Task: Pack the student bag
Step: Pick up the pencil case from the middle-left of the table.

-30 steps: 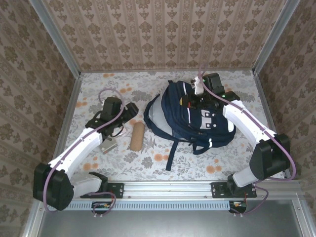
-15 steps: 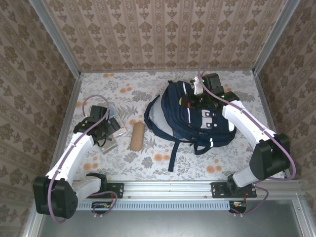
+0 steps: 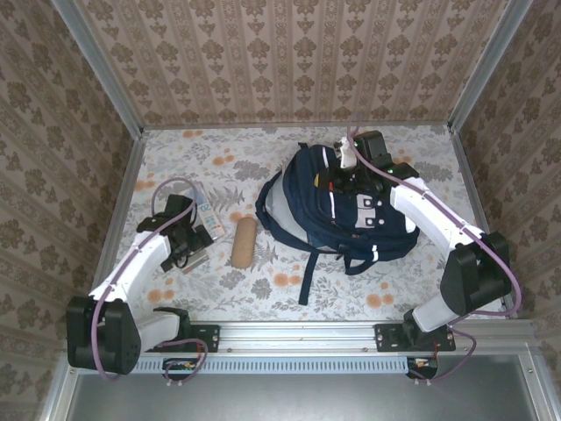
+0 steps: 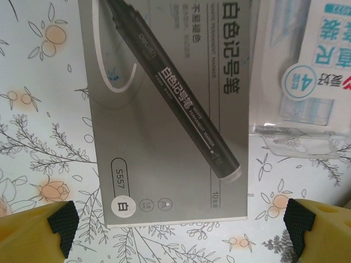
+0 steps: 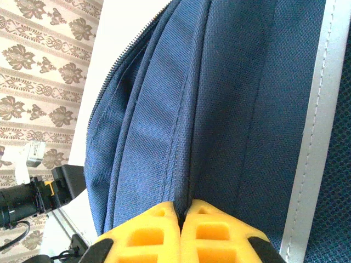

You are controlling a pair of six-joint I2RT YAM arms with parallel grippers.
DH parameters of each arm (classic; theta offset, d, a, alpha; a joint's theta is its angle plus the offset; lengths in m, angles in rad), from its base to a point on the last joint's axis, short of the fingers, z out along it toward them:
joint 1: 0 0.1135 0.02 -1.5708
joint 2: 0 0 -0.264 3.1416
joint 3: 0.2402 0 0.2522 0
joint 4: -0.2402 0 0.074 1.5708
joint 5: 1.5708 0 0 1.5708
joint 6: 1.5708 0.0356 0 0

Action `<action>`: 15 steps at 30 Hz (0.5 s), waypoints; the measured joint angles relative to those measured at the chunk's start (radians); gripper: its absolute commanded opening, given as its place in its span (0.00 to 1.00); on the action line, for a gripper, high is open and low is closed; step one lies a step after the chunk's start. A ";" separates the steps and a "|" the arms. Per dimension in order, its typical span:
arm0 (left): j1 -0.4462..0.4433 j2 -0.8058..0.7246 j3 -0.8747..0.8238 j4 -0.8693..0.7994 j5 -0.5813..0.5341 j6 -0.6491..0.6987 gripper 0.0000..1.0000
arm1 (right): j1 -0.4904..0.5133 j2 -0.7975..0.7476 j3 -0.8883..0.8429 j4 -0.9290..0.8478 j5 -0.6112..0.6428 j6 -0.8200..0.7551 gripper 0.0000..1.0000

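Two changes show over the last second, both on the left arm.

1. The left gripper [image 4: 180,226] has pulled back from the tan roll [image 3: 244,242] and swung out toward 9 o'clock on the table. It now hangs directly above the grey marker box [image 4: 164,181].
2. Its jaws have spread wide. In the left wrist view the two fingertips stand beyond the box's long edges, one at each side, with nothing between them yet.

A clear ruler packet [image 4: 312,66] lies just beside the box, at its 3 o'clock in that view. We would watch that the right-hand finger does not catch it.

The right gripper [image 5: 184,219] has not moved. Its pads are pressed together on a fold of navy fabric (apparently holding the mouth up). The student bag [image 3: 342,206] lies at about 1 o'clock from the table's centre, with the tan roll near it at its 9 o'clock.

We take this to mean the left arm has chosen the marker box as the next item. Lowering, closing and carrying it to the bag are not yet done, and the roll is not yet packed.
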 measured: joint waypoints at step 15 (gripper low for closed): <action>0.027 0.143 -0.049 0.105 0.016 0.037 1.00 | 0.006 0.036 0.003 0.014 -0.009 0.003 0.02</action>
